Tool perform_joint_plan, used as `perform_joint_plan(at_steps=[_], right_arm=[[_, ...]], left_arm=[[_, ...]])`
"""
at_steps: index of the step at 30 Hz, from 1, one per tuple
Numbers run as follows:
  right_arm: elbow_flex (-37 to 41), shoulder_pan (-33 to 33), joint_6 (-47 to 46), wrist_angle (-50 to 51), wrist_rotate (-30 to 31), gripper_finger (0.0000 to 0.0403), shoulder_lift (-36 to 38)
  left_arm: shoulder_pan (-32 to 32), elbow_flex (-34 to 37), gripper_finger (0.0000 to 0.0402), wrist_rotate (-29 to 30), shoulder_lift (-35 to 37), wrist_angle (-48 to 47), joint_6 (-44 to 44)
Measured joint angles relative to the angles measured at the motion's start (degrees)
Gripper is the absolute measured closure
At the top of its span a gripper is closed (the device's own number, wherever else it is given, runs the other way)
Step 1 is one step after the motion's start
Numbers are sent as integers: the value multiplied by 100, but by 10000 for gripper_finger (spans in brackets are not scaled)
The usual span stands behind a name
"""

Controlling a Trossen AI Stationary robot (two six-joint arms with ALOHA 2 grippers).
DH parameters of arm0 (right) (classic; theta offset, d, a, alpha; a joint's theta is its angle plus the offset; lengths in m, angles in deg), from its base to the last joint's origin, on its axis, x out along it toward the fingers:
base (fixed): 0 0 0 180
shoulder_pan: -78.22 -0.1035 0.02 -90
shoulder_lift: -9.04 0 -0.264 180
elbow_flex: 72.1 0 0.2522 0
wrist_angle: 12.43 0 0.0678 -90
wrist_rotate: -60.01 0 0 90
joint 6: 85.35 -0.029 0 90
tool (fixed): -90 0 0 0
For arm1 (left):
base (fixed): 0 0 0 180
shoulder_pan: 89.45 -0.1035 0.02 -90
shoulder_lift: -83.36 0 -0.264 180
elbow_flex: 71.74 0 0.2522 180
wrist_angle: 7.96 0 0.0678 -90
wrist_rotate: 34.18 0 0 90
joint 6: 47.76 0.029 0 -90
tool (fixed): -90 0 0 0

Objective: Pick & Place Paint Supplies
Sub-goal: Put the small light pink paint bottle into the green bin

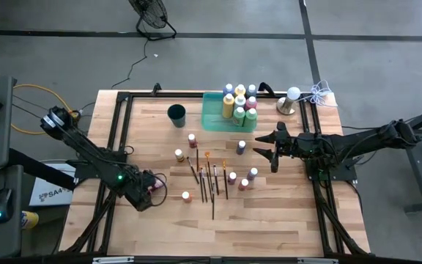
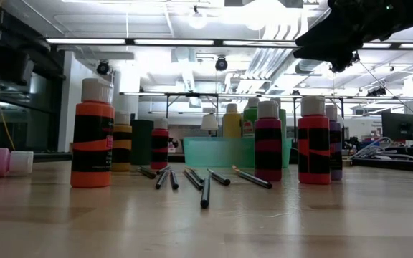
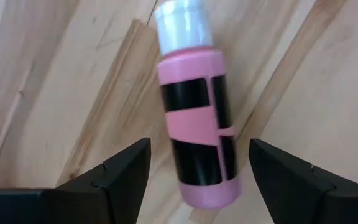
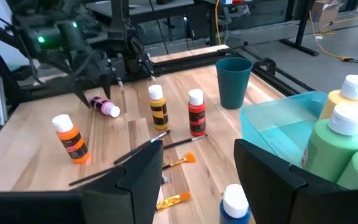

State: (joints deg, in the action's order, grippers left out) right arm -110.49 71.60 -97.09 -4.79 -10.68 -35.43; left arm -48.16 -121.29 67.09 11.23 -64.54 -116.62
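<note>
In the high view's lower left, the left gripper point(image 1: 151, 188) sits low over a pink bottle point(image 3: 196, 130) lying on its side on the table point(image 1: 269, 227), fingers spread wide either side of it, not touching. Brushes point(image 1: 209, 180) lie mid-frame among standing bottles. At right, the right gripper point(image 1: 268, 149) hangs open and empty near the green tray point(image 1: 212, 117).

You are working under bright, even overhead light: long ceiling lights point(image 2: 192, 41) glare white in the low view and leave the arm at its upper right a black silhouette. On the surface point(image 1: 269, 220), shadows are soft and short. The left wrist view is blurred; the pink bottle point(image 3: 197, 130) looks smeared at its edges. In the right wrist view, the near green bottles point(image 4: 334, 149) are out of focus.
</note>
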Motion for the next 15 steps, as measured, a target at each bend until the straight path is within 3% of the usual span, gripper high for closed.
perform_joint_plan(at_steps=[9,15], right_arm=[[0,-2,1,-4,-2,211,3],[0,0,0,4,0,211,1]], left_arm=[[-2,0,139,-70,-393,85,-42],[-2,-4,193,-68,-424,208,-33]])
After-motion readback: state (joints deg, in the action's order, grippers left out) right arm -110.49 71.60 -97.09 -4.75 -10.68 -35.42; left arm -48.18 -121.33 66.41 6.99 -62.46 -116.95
